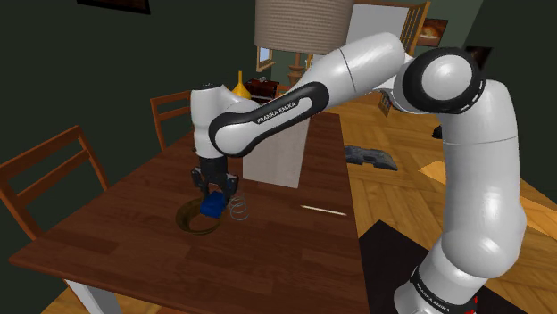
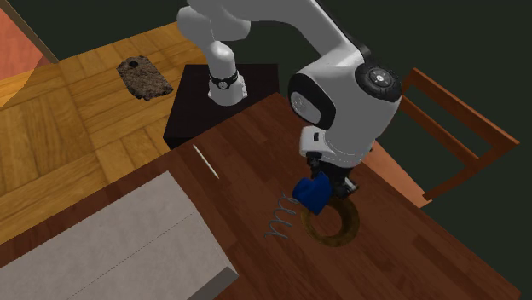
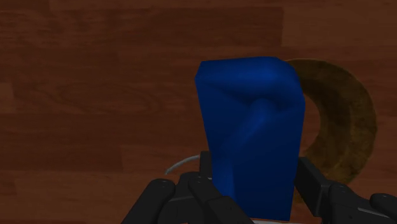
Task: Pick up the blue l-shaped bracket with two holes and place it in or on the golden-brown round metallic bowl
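Note:
The blue bracket (image 3: 254, 137) is clasped between my two black fingers, held a little above the wooden table. In the shoulder view the blue bracket (image 1: 212, 206) hangs under my gripper (image 1: 215, 198), over the far right edge of the golden-brown round bowl (image 1: 193, 219). The second exterior view shows the blue bracket (image 2: 312, 193) over the rim of the bowl (image 2: 338, 226), with my gripper (image 2: 326, 183) shut on it. Behind the bracket in the wrist view lies the brown ring of the bowl (image 3: 347, 124), partly hidden by the bracket.
A wire spring (image 1: 237, 208) stands on the table (image 1: 134, 241) next to the bowl. A thin pale stick (image 1: 323, 210) lies further along. A large pale box (image 1: 278, 152) sits mid-table. Wooden chairs (image 1: 49, 174) line the far side; a dark mat (image 1: 373, 157) lies on the floor.

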Motion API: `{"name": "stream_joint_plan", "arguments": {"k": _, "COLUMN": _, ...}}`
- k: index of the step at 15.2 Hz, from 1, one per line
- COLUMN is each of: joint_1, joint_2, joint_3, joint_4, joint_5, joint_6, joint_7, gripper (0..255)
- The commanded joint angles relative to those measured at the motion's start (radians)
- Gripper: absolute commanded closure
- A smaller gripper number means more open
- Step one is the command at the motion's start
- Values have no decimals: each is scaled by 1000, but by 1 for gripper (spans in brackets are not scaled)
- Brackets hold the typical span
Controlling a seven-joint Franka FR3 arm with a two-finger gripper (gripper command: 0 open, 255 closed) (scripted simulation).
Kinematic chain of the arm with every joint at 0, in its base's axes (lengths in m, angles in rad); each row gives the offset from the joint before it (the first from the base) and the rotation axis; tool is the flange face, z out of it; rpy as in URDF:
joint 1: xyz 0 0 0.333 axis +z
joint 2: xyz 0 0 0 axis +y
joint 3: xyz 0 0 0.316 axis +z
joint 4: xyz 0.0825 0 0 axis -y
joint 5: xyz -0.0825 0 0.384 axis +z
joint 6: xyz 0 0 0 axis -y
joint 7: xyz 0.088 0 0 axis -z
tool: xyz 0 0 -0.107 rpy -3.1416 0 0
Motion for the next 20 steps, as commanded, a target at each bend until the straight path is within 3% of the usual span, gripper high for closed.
{"name": "stream_joint_plan", "arguments": {"k": 1, "joint_1": 50, "joint_2": 90, "joint_3": -23, "joint_4": 131, "joint_5": -37, "joint_6": -50, "joint_7": 10, "gripper": 255}}
{"name": "stream_joint_plan", "arguments": {"k": 4, "joint_1": 117, "joint_2": 210, "joint_3": -55, "joint_4": 320, "joint_5": -71, "joint_6": -121, "joint_7": 2, "gripper": 255}}
{"name": "stream_joint_plan", "arguments": {"k": 14, "joint_1": 126, "joint_2": 267, "joint_3": -80, "joint_4": 279, "joint_5": -104, "joint_6": -28, "joint_7": 22, "gripper": 255}}
{"name": "stream_joint_plan", "arguments": {"k": 20, "joint_1": 126, "joint_2": 267, "joint_3": -80, "joint_4": 279, "joint_5": -104, "joint_6": -28, "joint_7": 22, "gripper": 255}}
